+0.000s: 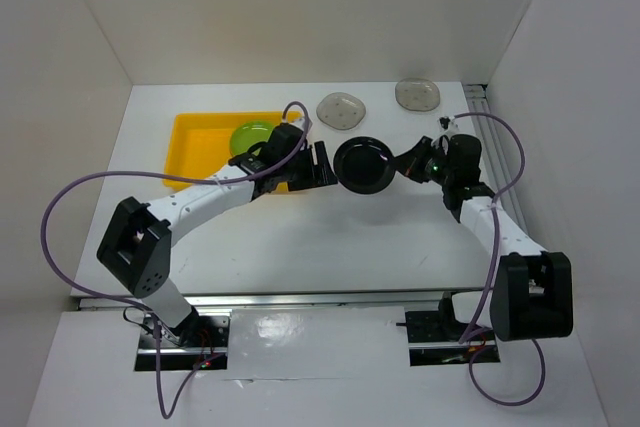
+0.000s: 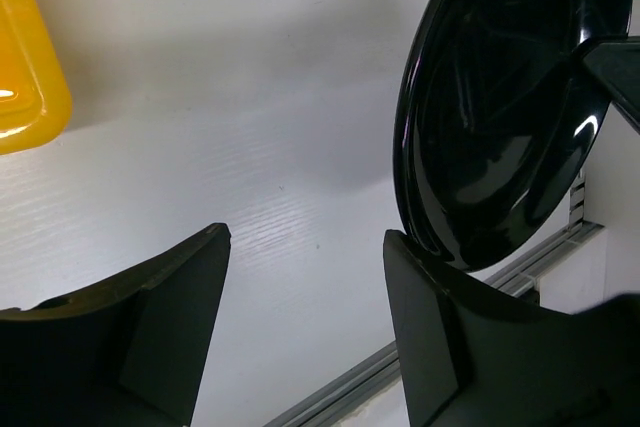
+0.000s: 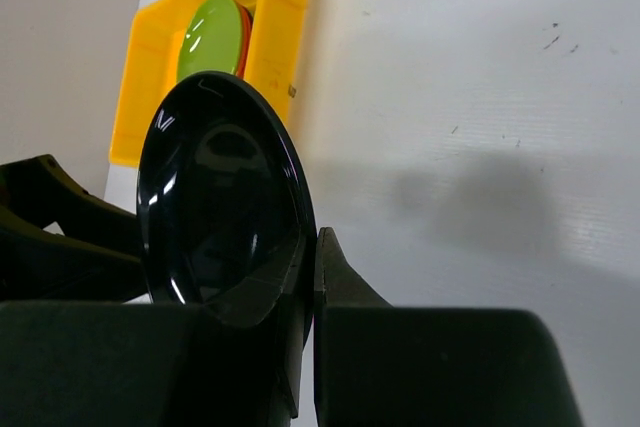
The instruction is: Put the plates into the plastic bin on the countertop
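Right wrist: my right gripper (image 3: 312,269) pinches the round glossy black plastic plate (image 3: 215,207); left gripper (image 2: 308,247) open.

- white walls (image 1: 320,7) stand at the back and on both sides;
- a metal rail (image 1: 330,298) runs left to right across the front;
- a second rail (image 1: 480,97) lines the far right side;
- a glossy white panel (image 1: 315,342) lies just in front of the front rail, catching glare
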### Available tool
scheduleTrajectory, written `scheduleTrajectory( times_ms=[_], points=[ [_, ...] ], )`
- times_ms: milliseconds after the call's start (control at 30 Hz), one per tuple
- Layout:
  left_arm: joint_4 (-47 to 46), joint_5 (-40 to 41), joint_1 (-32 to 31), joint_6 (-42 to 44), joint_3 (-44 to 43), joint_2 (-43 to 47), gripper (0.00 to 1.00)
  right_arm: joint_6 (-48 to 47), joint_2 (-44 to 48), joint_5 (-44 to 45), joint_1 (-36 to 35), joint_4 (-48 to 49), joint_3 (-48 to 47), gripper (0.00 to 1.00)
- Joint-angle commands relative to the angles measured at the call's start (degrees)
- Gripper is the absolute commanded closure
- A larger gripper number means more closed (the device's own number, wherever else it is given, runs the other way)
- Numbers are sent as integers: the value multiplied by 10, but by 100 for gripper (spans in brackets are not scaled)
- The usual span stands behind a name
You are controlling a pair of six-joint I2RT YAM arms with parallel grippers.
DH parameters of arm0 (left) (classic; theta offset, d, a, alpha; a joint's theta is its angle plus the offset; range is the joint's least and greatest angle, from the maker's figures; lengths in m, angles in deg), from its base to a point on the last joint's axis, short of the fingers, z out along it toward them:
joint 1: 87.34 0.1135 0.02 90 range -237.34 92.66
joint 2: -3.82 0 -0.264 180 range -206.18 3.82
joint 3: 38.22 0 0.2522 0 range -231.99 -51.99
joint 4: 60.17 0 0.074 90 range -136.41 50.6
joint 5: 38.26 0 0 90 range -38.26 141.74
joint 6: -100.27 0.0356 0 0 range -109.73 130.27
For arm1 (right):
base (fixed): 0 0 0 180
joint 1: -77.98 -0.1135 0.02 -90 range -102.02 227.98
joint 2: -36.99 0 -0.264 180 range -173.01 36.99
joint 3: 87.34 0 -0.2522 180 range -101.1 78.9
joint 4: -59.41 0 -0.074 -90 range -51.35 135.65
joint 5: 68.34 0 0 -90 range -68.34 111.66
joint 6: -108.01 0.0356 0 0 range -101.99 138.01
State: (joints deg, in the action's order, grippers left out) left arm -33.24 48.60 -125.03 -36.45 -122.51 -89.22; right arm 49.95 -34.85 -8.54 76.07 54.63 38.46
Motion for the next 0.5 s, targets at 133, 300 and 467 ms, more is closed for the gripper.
scheduleTrajectory(
  times_ms=[133,300,467],
  points=[
    [-56,-44,3,-10,-30,19,14,2,24,75,0,-4,16,100],
    [-79,-52,8,-15,-10,20,9,26,11,17,5,40,34,100],
    [-104,-52,8,-15,-15,-4,20,44,-1,-66,5,75,34,100]
  ],
)
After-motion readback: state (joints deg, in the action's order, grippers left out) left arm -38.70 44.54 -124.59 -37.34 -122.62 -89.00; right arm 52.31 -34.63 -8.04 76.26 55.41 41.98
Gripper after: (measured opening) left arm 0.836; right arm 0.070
